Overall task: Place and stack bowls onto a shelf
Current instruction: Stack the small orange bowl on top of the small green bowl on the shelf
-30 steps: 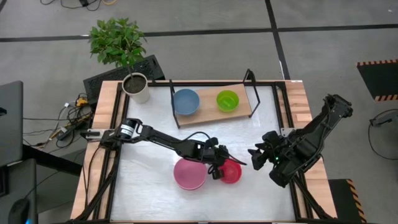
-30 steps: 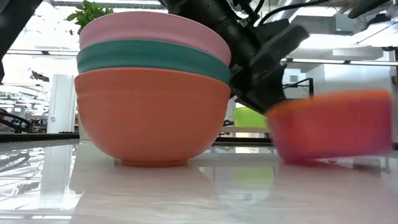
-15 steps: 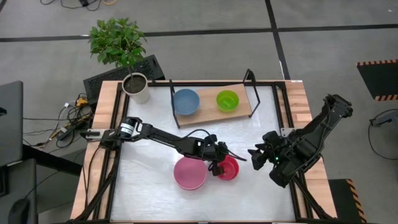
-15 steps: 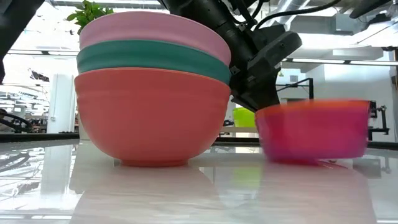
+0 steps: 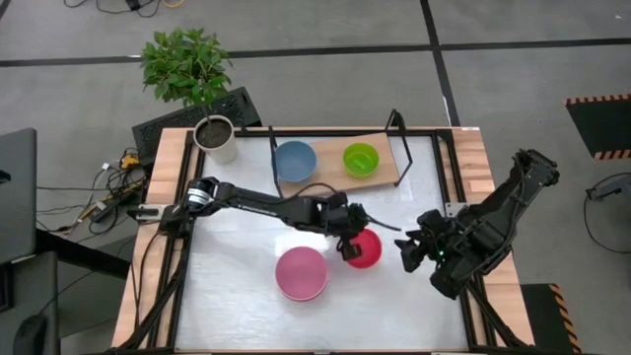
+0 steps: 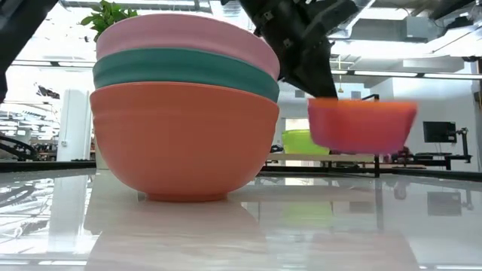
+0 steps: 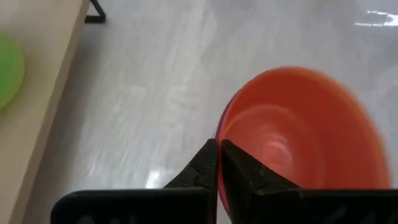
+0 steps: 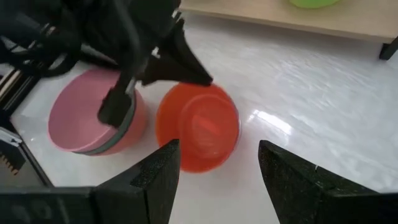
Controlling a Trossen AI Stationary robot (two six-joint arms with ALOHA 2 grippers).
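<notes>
My left gripper (image 5: 347, 242) is shut on an orange-red bowl (image 5: 365, 248), which hangs in the air in the low view (image 6: 361, 124). A stack of bowls (image 5: 300, 273), pink on teal on orange (image 6: 184, 113), rests by its base on the white table. The light-wood shelf (image 5: 389, 170) stands at the far edge and carries a blue bowl (image 5: 295, 161) and a green bowl (image 5: 360, 159). My right gripper (image 5: 406, 251) waits open to the right of the held bowl (image 8: 199, 127), its own wrist view showing the wide gap (image 8: 217, 180). My left gripper (image 7: 219, 144) holds the orange-red bowl by its rim (image 7: 222, 121) on the side nearest the arm. One finger (image 7: 239, 168) is inside the bowl and one outside. The fingers slant down from above and from the table's left. The bowl is lifted clear and roughly upright (image 6: 361, 124).
A white plant pot (image 5: 215, 138) with a leafy plant stands at the table's far left corner. The shelf's black end frames (image 5: 398, 123) rise at both ends. Bare tabletop (image 5: 237, 256) lies left of the stack and between the stack and the shelf.
My left gripper, shut on the bowl's rim, slid the orange-red bowl a little to the left along the table. It then lifted the bowl clear and carried it toward the far edge and the shelf. The stack stayed in place.
</notes>
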